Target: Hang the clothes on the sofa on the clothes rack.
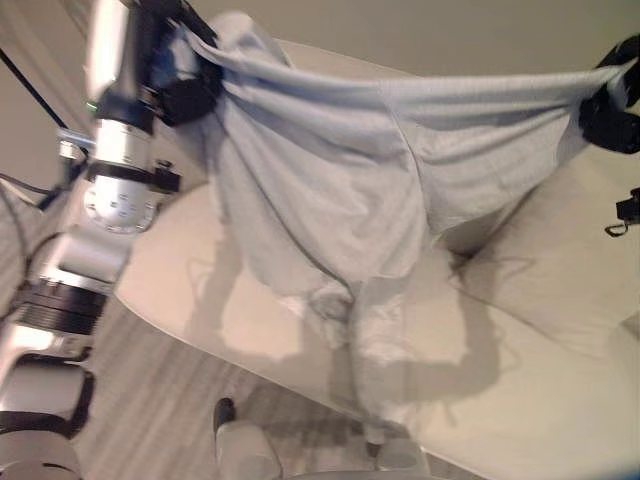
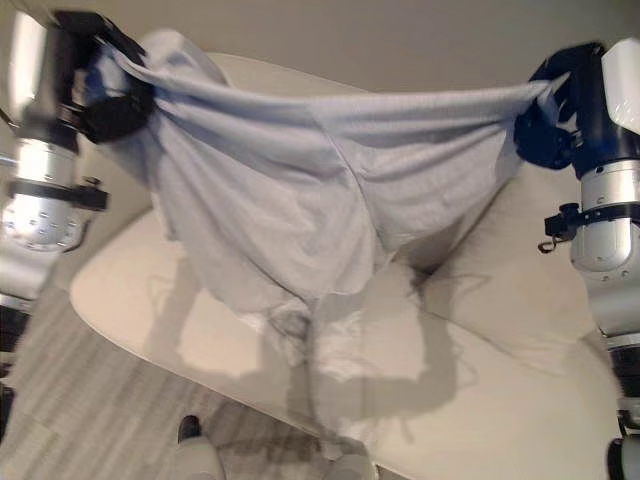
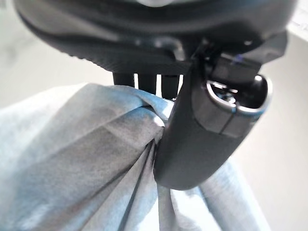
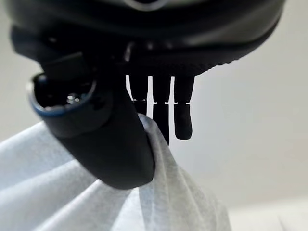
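A pale blue-grey garment [image 1: 330, 170] hangs stretched between my two hands above the cream sofa [image 1: 500, 400]. My left hand [image 1: 185, 85] is shut on its upper left corner, and its wrist view shows the thumb [image 3: 192, 139] pinching the bunched cloth [image 3: 86, 163] against the fingers. At the upper right, my right hand [image 2: 550, 110] is shut on the other corner, with the thumb [image 4: 110, 149] pressing the cloth [image 4: 72, 192] in its own wrist view. The garment's lower part [image 2: 320, 330] droops down to the sofa seat.
A sofa cushion [image 2: 500, 290] lies under the right hand. Grey wood-look floor [image 1: 150, 400] runs along the sofa's front edge at the lower left. A plain beige wall [image 2: 400, 40] stands behind the sofa.
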Controlling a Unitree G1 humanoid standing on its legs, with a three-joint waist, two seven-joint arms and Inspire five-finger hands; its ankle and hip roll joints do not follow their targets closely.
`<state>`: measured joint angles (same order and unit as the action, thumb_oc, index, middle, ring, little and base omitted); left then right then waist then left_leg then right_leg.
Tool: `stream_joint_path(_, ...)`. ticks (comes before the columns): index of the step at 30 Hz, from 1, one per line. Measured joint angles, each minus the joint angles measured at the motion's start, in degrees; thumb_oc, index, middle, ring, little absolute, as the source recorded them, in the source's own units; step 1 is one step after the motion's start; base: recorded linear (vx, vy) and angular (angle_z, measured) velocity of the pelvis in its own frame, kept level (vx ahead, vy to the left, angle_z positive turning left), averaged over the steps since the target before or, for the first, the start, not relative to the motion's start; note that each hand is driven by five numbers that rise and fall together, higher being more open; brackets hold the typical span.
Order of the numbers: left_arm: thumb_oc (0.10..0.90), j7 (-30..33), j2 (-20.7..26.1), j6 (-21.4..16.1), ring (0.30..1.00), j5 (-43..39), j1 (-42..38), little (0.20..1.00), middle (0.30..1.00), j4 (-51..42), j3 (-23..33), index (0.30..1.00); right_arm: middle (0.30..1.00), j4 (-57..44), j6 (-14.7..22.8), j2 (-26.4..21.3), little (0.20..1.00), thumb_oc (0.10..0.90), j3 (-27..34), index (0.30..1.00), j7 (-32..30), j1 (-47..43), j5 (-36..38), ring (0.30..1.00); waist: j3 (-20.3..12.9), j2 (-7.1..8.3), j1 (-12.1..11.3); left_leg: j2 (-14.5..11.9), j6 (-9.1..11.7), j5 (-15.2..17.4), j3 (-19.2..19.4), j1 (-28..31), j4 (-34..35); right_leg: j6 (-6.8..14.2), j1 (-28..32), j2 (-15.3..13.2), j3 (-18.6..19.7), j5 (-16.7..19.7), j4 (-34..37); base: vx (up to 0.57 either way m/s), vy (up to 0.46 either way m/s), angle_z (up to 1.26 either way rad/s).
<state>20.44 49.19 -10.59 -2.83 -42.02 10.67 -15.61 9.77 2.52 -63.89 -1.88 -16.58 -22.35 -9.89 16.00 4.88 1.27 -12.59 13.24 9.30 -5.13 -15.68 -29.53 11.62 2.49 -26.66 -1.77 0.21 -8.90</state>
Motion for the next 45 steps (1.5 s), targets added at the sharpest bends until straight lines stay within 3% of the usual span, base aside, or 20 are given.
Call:
stream_joint_path(1, 0.4, -1.05, 2.21, 1.48, 0.3, -0.82, -1.08, 0.3, 0.3, -0.84, -2.21, 0.3, 0.3, -0.89, -0.11, 1.76, 0.3, 0.4, 0.63, 0.3, 1.44, -0.26, -0.1, 0.3, -0.19, -1.17, -0.21, 2.45, -4.39, 1.71, -2.02, -1.9, 1.98, -4.61, -2.01, -1.23, -2.37, 3.51, -0.4, -0.06, 1.202, -0.79)
stream_joint_path(2, 0.4, -1.67, 2.86, 1.42, 0.3, -0.88, -1.53, 0.3, 0.3, -1.17, -1.94, 0.3, 0.3, -1.16, 0.24, 3.82, 0.3, 0.4, 0.56, 0.3, 1.37, -0.42, -0.46, 0.3, 0.23, 0.31, -0.4, 4.72, -1.94, 1.5, 0.05, -0.54, 2.12, -3.72, -2.66, -3.42, -2.11, 4.42, -0.76, -0.02, 0.802, -0.67)
stream_joint_path(3, 0.4, -1.29, 2.02, 0.98, 0.3, -1.06, -0.95, 0.3, 0.3, -0.73, -1.27, 0.3, 0.3, -0.76, 0.64, 4.09, 0.3, 0.4, 0.09, 0.3, 1.66, 0.18, -0.6, 0.3, 0.23, 0.9, -0.93, 6.73, -3.1, 2.02, 2.06, 0.03, 0.87, -3.0, -2.66, -3.73, -3.67, 9.35, 0.56, -0.01, 0.776, -0.38)
stream_joint_path(4, 0.4, -1.26, 0.55, 0.79, 0.3, -1.06, 0.35, 0.3, 0.3, -0.44, -0.23, 0.3, 0.3, -1.21, 1.41, 5.94, 0.3, 0.4, 1.2, 0.3, 1.38, 1.36, -0.61, 0.3, 0.48, 0.59, -1.57, 7.18, -3.86, 1.49, 2.73, 0.85, 0.64, -3.07, -0.98, -6.19, -9.88, 13.62, 0.87, -0.01, 0.573, -0.24)
stream_joint_path(5, 0.4, -1.25, 0.7, 1.8, 0.3, -1.09, 0.49, 0.3, 0.3, -0.59, -0.25, 0.3, 0.3, -0.85, 0.45, 5.8, 0.3, 0.4, 0.95, 0.3, 2.05, 0.87, -0.6, 0.3, 0.43, 0.38, -1.55, 8.41, -5.51, 1.84, 2.64, 2.82, 3.39, -1.25, -1.3, -5.08, -10.05, 11.65, 1.11, -0.04, 0.57, -0.09)
stream_joint_path(6, 0.4, -1.16, 1.33, 1.89, 0.3, -1.2, 0.0, 0.3, 0.3, -0.84, -0.1, 0.3, 0.3, -0.94, 0.8, 5.65, 0.3, 0.4, 1.78, 0.3, 1.98, 0.31, -0.55, 0.3, 0.61, -0.05, -1.66, 9.18, -8.62, 1.28, 3.39, 2.8, 4.47, -1.25, -2.34, -2.75, -8.41, 11.84, -0.02, -0.07, 0.483, -0.08)
stream_joint_path(7, 0.4, -1.02, 1.27, 1.89, 0.3, -1.33, 0.04, 0.3, 0.3, -1.0, 0.11, 0.3, 0.3, -0.88, 1.1, 5.31, 0.3, 0.4, 2.1, 0.3, 1.92, -0.26, -0.55, 0.3, 0.6, -0.2, -2.16, 9.49, -10.08, 0.37, 4.01, 3.12, 5.96, -1.79, -3.94, -2.54, -11.01, 11.27, -1.32, -0.04, 0.374, -0.18)
stream_joint_path(9, 0.4, -1.59, 0.9, 2.39, 0.3, -1.29, -0.34, 0.3, 0.3, -0.15, 0.51, 0.3, 0.3, 1.1, 0.88, 4.8, 0.3, 0.4, -0.1, 0.3, 1.72, -5.03, -0.48, 0.3, 1.08, -2.12, -2.25, 7.9, -9.61, -3.04, 3.06, 6.69, 13.6, 0.59, -3.45, 3.06, -10.33, 3.61, -1.38, -0.02, 0.513, -0.18)
stream_joint_path(10, 0.4, -1.76, -0.14, 2.43, 0.3, -1.19, -0.1, 0.3, 0.3, -0.41, 1.12, 0.3, 0.3, 1.72, 0.53, 2.79, 0.3, 0.4, -2.14, 0.3, 2.08, -7.59, -0.42, 0.3, 0.87, -2.14, -3.28, 8.51, -9.88, -5.18, 4.35, 9.01, 18.02, -0.21, -1.88, 7.18, -14.48, 3.1, 1.43, 0.01, 0.401, -0.22)
stream_joint_path(12, 0.4, -2.22, -0.01, 2.45, 0.3, -1.07, -0.18, 0.3, 0.3, -1.3, 1.25, 0.3, 0.3, 2.21, 0.61, 1.26, 0.3, 0.4, -3.65, 0.3, 2.09, -10.96, -0.41, 0.3, 0.75, -1.96, -3.74, 8.36, -8.94, -6.77, 4.68, 10.78, 21.61, 0.29, 0.17, 7.83, -14.28, 3.37, 5.05, 0.02, 0.34, -0.08)
stream_joint_path(14, 0.4, -2.52, -3.67, 2.45, 0.3, -1.03, 1.53, 0.3, 0.3, -2.74, 3.29, 0.3, 0.3, 3.12, 0.5, 0.74, 0.3, 0.4, -3.65, 0.3, 2.02, -13.85, -0.2, 0.3, 1.01, -2.31, -2.91, 8.42, -11.28, -9.67, 4.49, 12.75, 24.75, 0.57, -3.19, 8.09, -8.89, 2.58, -2.4, 0.04, 0.258, 0.2)
stream_joint_path(15, 0.4, -2.92, -4.19, 2.85, 0.3, -0.89, 1.57, 0.3, 0.3, -2.76, 3.1, 0.3, 0.3, 3.16, 0.36, 0.57, 0.3, 0.4, -3.68, 0.3, 2.25, -13.89, -0.01, 0.3, 1.0, -2.46, -2.37, 7.68, -11.62, -10.46, 4.87, 13.8, 25.83, 1.29, -6.67, 9.57, -4.98, -1.17, -8.18, 0.08, 0.088, 0.06)
stream_joint_path(16, 0.4, -2.92, -4.19, 2.85, 0.3, -0.89, 1.57, 0.3, 0.3, -2.76, 3.1, 0.3, 0.3, 3.16, 0.36, 0.57, 0.3, 0.4, -3.68, 0.3, 2.25, -13.89, -0.01, 0.3, 1.0, -2.46, -2.37, 7.68, -11.62, -10.46, 4.87, 13.8, 25.83, 1.29, -6.67, 9.57, -4.98, -1.17, -8.18, 0.09, 0.03, 0.08)
stream_joint_path(17, 0.4, -2.99, -4.12, 3.37, 0.3, -0.86, 1.53, 0.3, 0.3, -2.68, 3.81, 0.3, 0.3, 2.72, 0.72, -0.16, 0.3, 0.4, -3.7, 0.3, 2.17, -14.92, 0.07, 0.3, 0.77, -1.35, -2.18, 6.37, -11.25, -10.67, 5.25, 15.17, 27.59, -2.36, -9.0, 17.11, -1.1, -6.17, -6.84, 0.09, 0.03, 0.18)
stream_joint_path(18, 0.4, -2.96, -4.76, 3.49, 0.3, -0.85, 1.81, 0.3, 0.3, -2.61, 4.18, 0.3, 0.3, 2.68, 0.87, -0.99, 0.3, 0.4, -3.7, 0.3, 2.1, -15.71, 0.06, 0.3, 0.93, -1.23, -1.29, 6.85, -10.92, -10.85, 4.54, 15.58, 27.84, -6.06, -7.9, 18.7, -1.09, -6.77, -3.45, 0.06, 0.007, 0.4)
stream_joint_path(19, 0.4, -3.8, -5.54, 3.7, 0.3, -0.85, 3.0, 0.3, 0.3, -3.2, 4.13, 0.3, 0.3, 2.63, 0.88, -1.14, 0.3, 0.4, -2.5, 0.3, 1.2, -15.73, 0.35, 0.3, 0.63, -1.97, -0.73, 6.7, -9.89, -12.18, 3.94, 16.32, 28.32, -5.17, -2.95, 19.25, -2.12, -3.15, 3.08, 0.02, 0.005, 0.35)
stream_joint_path(27, 0.4, -3.81, -4.92, 3.56, 0.3, -0.84, 4.64, 0.3, 0.3, -6.78, 8.27, 0.3, 0.3, -0.46, 0.5, -1.59, 0.3, 0.4, -1.56, 0.3, 1.23, -13.92, 1.17, 0.3, 0.47, -2.11, -0.62, 6.63, -7.7, -12.84, 5.82, 20.52, 32.53, -4.38, 3.22, 19.49, -1.95, 1.81, 13.34, 0.09, 0.002, -0.05)
stream_joint_path(38, 0.4, -4.22, 0.47, 3.91, 0.3, -0.54, 18.12, 0.3, 0.3, -8.35, 19.19, 0.3, 0.3, -9.71, 2.62, -0.93, 0.3, 0.4, 4.28, 0.3, 3.54, -4.58, -1.13, 0.3, 0.41, -2.08, -1.26, 6.98, -7.12, -12.36, 6.42, 21.43, 33.36, -3.74, 3.69, 19.08, -1.41, 2.55, 14.16, 0.02, -0.037, -0.01)
stream_joint_path(42, 0.4, -4.65, 0.15, 4.49, 0.3, -0.85, 18.48, 0.3, 0.3, -6.95, 20.17, 0.3, 0.3, -10.89, 3.81, -1.06, 0.3, 0.4, 4.9, 0.3, 3.82, -4.1, -1.16, 0.3, 0.82, -0.98, -2.3, 7.55, -5.4, -11.3, 6.65, 11.8, 18.66, -4.96, 0.07, 18.38, -1.53, 1.21, 10.43, -0.05, 0.005, 0.06)
stream_joint_path(45, 0.4, -4.87, -0.03, 4.37, 0.3, -0.89, 19.77, 0.3, 0.3, -6.64, 20.26, 0.3, 0.3, -10.84, 4.29, -0.9, 0.3, 0.4, 4.9, 0.3, 4.31, -3.62, -1.62, 0.3, 1.1, -1.0, -2.9, 7.44, -4.68, -11.75, 6.66, 11.62, 13.43, -5.68, 2.37, 18.29, -1.81, 0.37, 10.67, 0.03, 0.05, 0.07)
